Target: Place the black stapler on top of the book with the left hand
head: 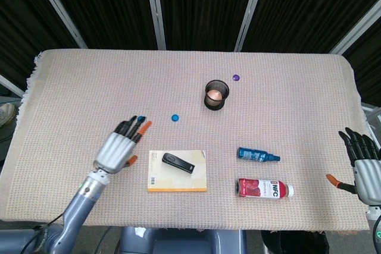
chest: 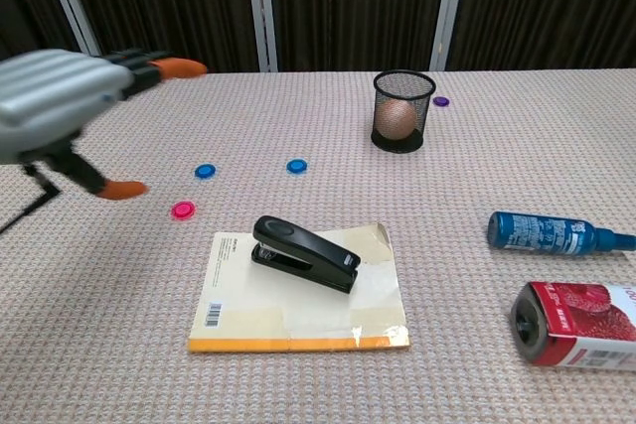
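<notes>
at the left of the head view the left hand (head: 121, 146) hangs over bare tablecloth (head: 71, 87), fingers spread wide and holding nothing, well apart from the book (head: 177, 171); in the chest view it shows in the upper left of the frame, equally empty (chest: 62, 111). just beyond it in the chest view lie a pink disc (chest: 183, 210) and two blue discs (chest: 205, 171).

at lower centre the black stapler (chest: 303, 254) lies flat on the book's cover, on its upper half, resting free with nothing touching it. its long axis runs diagonally in the chest view, from upper left down to lower right; the open jaw end sits at the upper left and the closed hinge end points toward the lower right, near the book's curled corner.

judging by how things lie, the placing looks done and the step in hand is the retreat. the next move calls only for taking the left arm clear without brushing the book.

further right stand a mesh cup (chest: 403, 110) with a ball inside, a purple disc (chest: 441, 101), a blue bottle (chest: 549, 232) and a red bottle (chest: 576, 325), both on their sides. at the lower right edge of the head view the right hand (head: 365, 171) idles off the table, fingers apart, empty.
</notes>
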